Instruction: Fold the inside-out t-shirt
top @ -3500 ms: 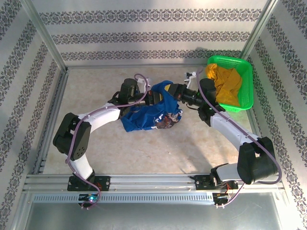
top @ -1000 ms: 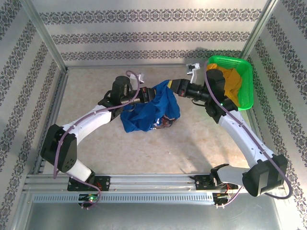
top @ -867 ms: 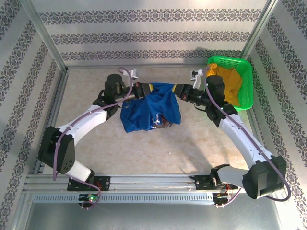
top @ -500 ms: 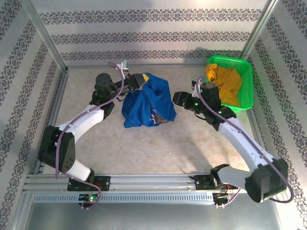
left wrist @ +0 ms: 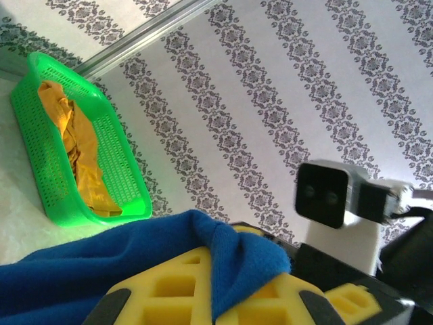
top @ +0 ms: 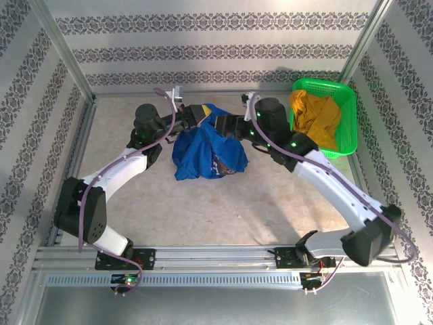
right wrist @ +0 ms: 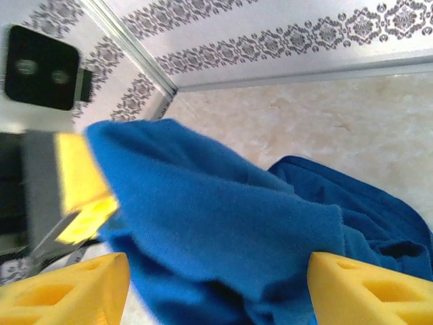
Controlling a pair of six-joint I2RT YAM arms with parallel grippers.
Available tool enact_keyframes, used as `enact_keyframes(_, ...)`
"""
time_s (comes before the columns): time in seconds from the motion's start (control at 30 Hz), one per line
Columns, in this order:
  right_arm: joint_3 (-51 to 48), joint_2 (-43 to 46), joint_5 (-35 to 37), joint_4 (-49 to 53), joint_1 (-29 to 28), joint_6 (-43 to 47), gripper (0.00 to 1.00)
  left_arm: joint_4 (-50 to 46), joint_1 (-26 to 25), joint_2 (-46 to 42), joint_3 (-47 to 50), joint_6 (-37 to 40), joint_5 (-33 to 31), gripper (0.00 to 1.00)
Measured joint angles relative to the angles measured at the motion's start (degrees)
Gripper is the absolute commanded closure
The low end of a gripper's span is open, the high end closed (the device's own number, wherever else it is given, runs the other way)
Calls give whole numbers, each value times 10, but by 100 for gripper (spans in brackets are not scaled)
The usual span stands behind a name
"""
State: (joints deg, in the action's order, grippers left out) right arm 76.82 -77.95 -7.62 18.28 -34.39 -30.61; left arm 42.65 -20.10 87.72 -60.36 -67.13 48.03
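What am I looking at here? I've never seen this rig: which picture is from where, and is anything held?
Two robot arms are bolted at the near edge of a table, each ending in a two-finger gripper. The wide picture comes from a fixed camera above and behind them. The other two come from cameras on the wrists. A crumpled blue t-shirt lies on the table. The left gripper pinches a raised fold of it. The right gripper sits close beside that fold, its yellow fingers wide apart, gripping nothing. At the far right stands a green basket with a yellow garment inside.
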Motion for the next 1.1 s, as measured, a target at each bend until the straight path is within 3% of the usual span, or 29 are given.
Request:
enact_keyframes(0.07, 18, -37, 3, 0, 0, 8, 45, 0, -4, 0, 0, 0, 0, 100)
enact_keyframes(0.17, 28, -70, 1, -8, 5, 14, 94, 0, -5, 0, 1, -1, 0, 100)
enact_keyframes(0.2, 27, -75, -3, -9, 8, 15, 100, 0, -5, 0, 3, -2, 0, 100)
enact_keyframes(0.4, 6, -53, -79, -19, 71, 4, 100, -8, -1, 0, 31, -1, -9, 100)
enact_keyframes(0.57, -33, 8, -205, -31, 102, -23, 100, -103, 9, 0, 39, 69, -31, 98)
enact_keyframes(0.7, -71, 31, -282, -92, 103, -73, 100, -184, 8, 7, 9, 158, -34, 84)
enact_keyframes(0.93, -210, 8, -341, -374, 142, -243, 100, -284, 15, 44, 5, 241, -48, 59)
enact_keyframes(1.0, -240, -7, -340, -427, 159, -281, 100, -308, 15, 24, 21, 253, -55, 51)
enact_keyframes(1.1, -274, -15, -338, -473, 176, -314, 100, -337, 15, -42, 43, 260, -68, 48)
